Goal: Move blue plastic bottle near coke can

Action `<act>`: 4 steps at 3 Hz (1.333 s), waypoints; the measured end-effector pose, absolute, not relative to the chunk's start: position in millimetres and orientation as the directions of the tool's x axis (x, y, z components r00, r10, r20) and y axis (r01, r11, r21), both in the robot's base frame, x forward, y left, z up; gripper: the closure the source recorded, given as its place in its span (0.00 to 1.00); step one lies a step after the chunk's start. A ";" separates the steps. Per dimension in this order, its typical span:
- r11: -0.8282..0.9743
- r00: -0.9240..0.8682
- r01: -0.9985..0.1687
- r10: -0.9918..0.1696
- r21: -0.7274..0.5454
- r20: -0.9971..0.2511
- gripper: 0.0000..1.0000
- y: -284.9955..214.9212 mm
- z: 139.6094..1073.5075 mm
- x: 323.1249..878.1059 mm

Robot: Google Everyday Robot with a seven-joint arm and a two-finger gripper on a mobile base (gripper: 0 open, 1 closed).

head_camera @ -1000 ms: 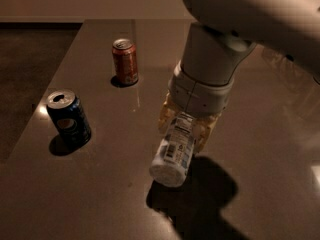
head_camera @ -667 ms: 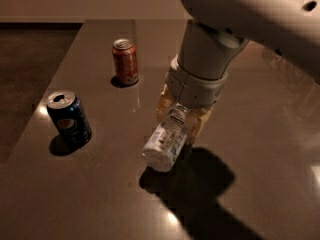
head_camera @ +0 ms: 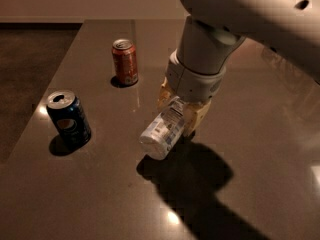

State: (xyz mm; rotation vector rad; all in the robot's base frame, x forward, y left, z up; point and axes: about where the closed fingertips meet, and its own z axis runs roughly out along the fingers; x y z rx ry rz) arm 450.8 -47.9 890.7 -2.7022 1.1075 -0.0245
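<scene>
Nearest us, a dark shadow lies on the brown table (head_camera: 100,199). Just above it we see the blue plastic bottle (head_camera: 162,129), tilted with its white base down toward us. The gripper (head_camera: 180,114) has its fingers (head_camera: 199,118) clamped around the bottle's body. A Pepsi can (head_camera: 69,119) stands to the left. The arm (head_camera: 210,44) drops steeply from the upper right, wrist pointing down. Farther back, well apart from the bottle, stands the coke can (head_camera: 125,61).
</scene>
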 end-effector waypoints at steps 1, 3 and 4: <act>-0.683 0.706 -0.700 -0.705 -0.209 -0.062 1.00 -47.3 892.2 452.3; -0.570 0.600 -0.788 -0.795 -0.233 -0.085 1.00 -67.2 897.4 507.5; -0.517 0.549 -0.822 -0.831 -0.238 -0.092 1.00 -76.3 896.5 543.1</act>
